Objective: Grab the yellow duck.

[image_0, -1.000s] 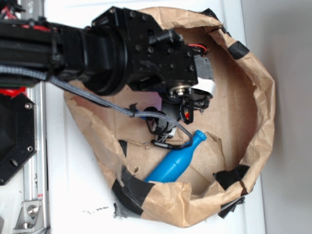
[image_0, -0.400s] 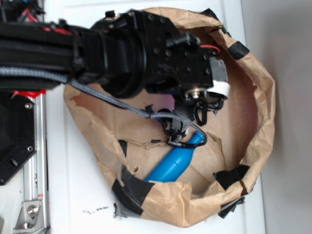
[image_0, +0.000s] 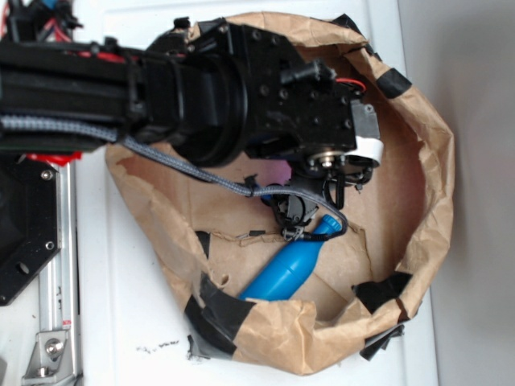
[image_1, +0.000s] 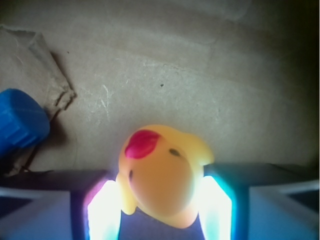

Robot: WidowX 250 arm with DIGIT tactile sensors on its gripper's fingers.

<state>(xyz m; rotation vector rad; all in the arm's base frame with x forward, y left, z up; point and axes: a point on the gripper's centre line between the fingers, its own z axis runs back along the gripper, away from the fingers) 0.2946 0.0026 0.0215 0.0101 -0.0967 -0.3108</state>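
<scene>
The arm (image_0: 201,96) now reaches farther across the paper bag (image_0: 426,161) than a second ago, its head closer to the bag's far side. Its cable (image_0: 322,213) now drapes over the neck of the blue bottle (image_0: 286,269), looping around the cap that showed clear of it before.

You see a smooth, glossy rubbery yellow duck (image_1: 162,177), a shiny plastic blue bottle (image_0: 286,269), and a crinkled matt paper bag (image_0: 418,201).
</scene>
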